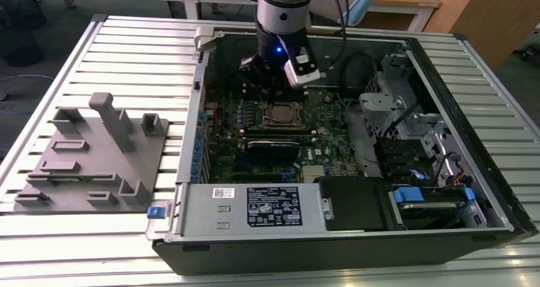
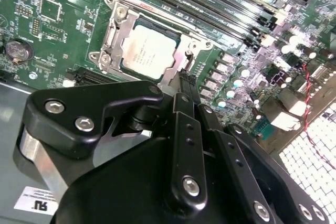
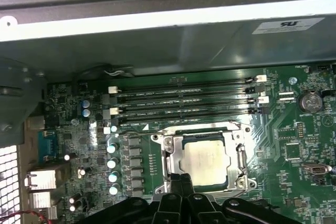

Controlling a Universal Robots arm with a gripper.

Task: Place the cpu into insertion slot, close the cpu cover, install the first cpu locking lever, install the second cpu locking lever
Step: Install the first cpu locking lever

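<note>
The cpu lies seated in the insertion slot of the green board, with the cpu cover lying flat around it. The claw hangs with its fingers pressed together. Its tips are at the cover's edge, just beside the chip; contact cannot be told.

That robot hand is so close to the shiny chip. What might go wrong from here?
1. The hand sits right at the edge of the metal frame around the chip. A slip might scrape either one.
2. A row of small cylinders stands on the green board beside the frame. A sideways move might knock them.
</note>
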